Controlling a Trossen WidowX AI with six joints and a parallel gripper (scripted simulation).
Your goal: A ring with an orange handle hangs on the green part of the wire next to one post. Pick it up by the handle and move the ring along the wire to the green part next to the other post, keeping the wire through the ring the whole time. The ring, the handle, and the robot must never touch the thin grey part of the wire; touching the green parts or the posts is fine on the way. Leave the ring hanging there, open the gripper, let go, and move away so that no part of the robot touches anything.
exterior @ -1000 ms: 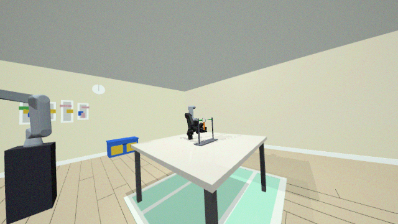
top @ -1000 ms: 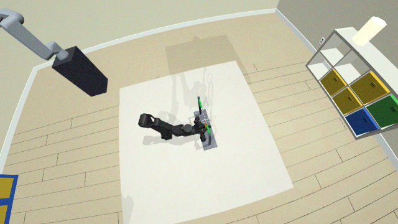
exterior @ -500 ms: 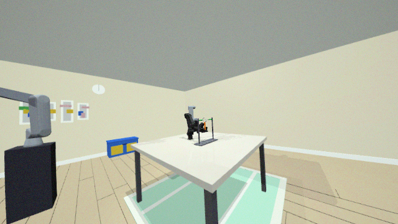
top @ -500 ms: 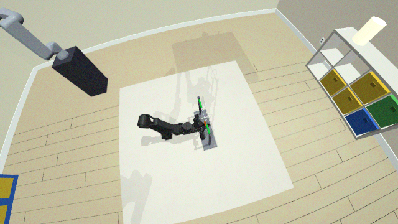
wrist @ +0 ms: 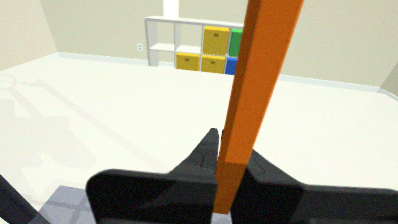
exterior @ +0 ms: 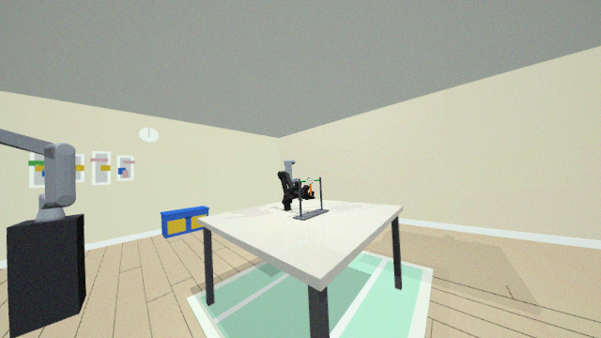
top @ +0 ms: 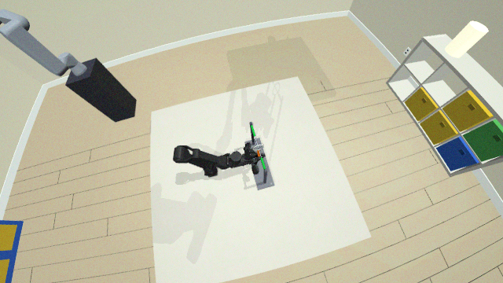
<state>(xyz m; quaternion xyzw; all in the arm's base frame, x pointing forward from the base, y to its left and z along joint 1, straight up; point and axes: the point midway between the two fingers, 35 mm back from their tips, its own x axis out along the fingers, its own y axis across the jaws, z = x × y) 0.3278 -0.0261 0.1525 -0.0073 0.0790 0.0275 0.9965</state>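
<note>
The ring (top: 258, 146) (exterior: 310, 180) is up by the wire, between the two green parts (top: 252, 130) (top: 263, 163); the pictures are too small to tell if it touches the wire. Its orange handle (top: 258, 153) (exterior: 311, 189) (wrist: 260, 75) hangs down from it; the end effector (top: 257, 156) (exterior: 312, 194) (wrist: 218, 134) is pinching the handle low down. The black arm (top: 208, 158) (exterior: 285, 188) reaches in from the side; two dark posts (exterior: 300, 199) (exterior: 321, 194) stand up on a flat grey base (top: 269, 185) (exterior: 300, 218); the base sits on the big white table (top: 306, 204) (exterior: 282, 239) (wrist: 150, 110); a blue cupboard (exterior: 185, 209) is far behind.
</note>
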